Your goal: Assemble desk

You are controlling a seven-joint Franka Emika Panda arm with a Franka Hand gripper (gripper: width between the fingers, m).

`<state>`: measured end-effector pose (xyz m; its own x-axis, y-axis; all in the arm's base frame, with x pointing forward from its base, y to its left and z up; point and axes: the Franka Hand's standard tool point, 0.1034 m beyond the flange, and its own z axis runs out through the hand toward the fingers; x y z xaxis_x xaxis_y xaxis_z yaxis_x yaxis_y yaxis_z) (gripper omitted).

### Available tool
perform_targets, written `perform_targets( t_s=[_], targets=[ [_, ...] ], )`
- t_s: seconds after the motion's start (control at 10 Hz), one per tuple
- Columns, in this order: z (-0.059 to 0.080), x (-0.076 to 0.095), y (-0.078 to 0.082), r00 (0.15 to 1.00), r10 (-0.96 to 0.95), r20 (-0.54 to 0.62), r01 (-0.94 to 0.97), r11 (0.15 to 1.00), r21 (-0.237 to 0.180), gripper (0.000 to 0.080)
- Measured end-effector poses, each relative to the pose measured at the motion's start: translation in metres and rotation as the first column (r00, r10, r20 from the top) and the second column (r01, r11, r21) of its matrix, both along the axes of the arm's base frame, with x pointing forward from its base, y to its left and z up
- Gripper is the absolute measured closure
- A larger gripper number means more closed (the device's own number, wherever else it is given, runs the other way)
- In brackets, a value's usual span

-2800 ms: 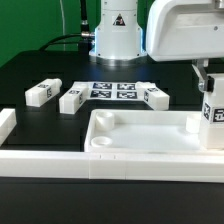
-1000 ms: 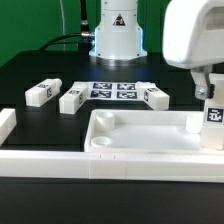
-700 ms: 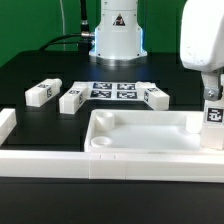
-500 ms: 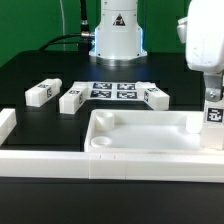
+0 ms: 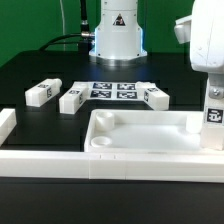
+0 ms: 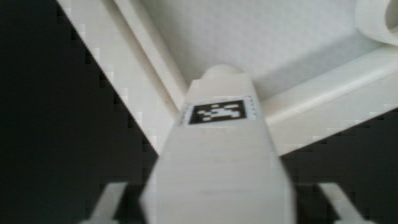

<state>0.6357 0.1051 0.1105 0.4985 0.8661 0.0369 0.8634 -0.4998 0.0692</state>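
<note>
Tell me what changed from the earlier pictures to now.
The arm turned its hand in place, above the upright leg at the exterior view's right end of the tabletop. Whether the tool let go cannot be told. The leg, tabletop, three loose legs and marker board stayed put.

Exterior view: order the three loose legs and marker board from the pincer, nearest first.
Exterior view's sides:
1. right leg, just right of the board
2. marker board, centre
3. middle leg, just left of the board
4. leftmost leg, far left
</note>
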Motion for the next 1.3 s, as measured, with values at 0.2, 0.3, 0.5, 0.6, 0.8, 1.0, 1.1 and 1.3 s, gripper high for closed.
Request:
perform_targets(
  t_s=[0.2, 0.3, 0.5, 0.6, 0.8, 1.0, 1.1, 1.3],
  targets=[
    [0.0, 0.0, -0.0001, 0.999, -0.042, -0.001, 0.042, 0.999, 0.004, 0.051],
    [0.0, 0.0, -0.0006, 0.994, -0.108, -0.001, 0.108, 0.994, 0.009, 0.051],
    [0.0004, -0.0003, -0.0004, 0.942, -0.336, -0.014, 0.337, 0.941, 0.028, 0.051],
    [0.0001, -0.0013, 0.0005, 0.903, -0.43, -0.02, 0.43, 0.902, 0.032, 0.051],
    [-0.0007, -0.0037, 0.0033, 0.762, -0.646, -0.047, 0.648, 0.76, 0.047, 0.0509],
    [0.0, -0.0044, 0.0035, 0.667, -0.743, -0.056, 0.745, 0.666, 0.042, 0.0509],
    [-0.0001, -0.0043, 0.0029, 0.597, -0.8, -0.061, 0.802, 0.596, 0.044, 0.0509],
    [-0.0001, -0.0042, 0.0022, 0.518, -0.853, -0.064, 0.856, 0.516, 0.046, 0.0509]
  ],
)
